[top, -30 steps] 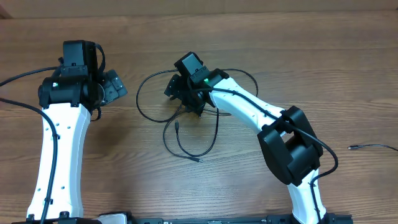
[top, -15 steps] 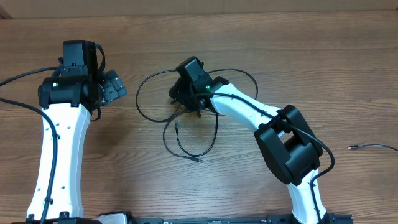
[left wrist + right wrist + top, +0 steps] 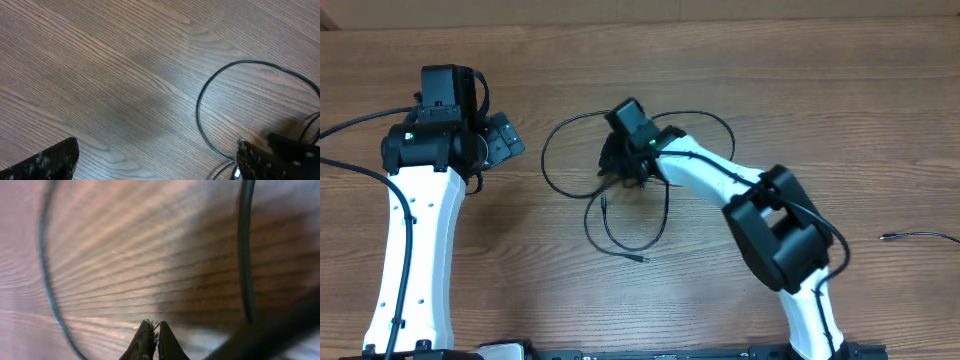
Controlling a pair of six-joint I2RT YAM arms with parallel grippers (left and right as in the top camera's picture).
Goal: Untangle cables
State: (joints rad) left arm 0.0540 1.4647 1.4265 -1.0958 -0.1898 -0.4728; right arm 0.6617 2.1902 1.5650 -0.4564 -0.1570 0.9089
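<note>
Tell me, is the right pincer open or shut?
Shut: the right pincer shows touching fingertips; whether it holds a cable, cannot tell.

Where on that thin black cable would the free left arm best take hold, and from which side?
Grip the thin black cable on its wide left arc: there it lies flat and alone on the wooden table, clear of the crossings by the right gripper. The open left gripper would probably do best coming straight down, fingers straddling the cord.
</note>
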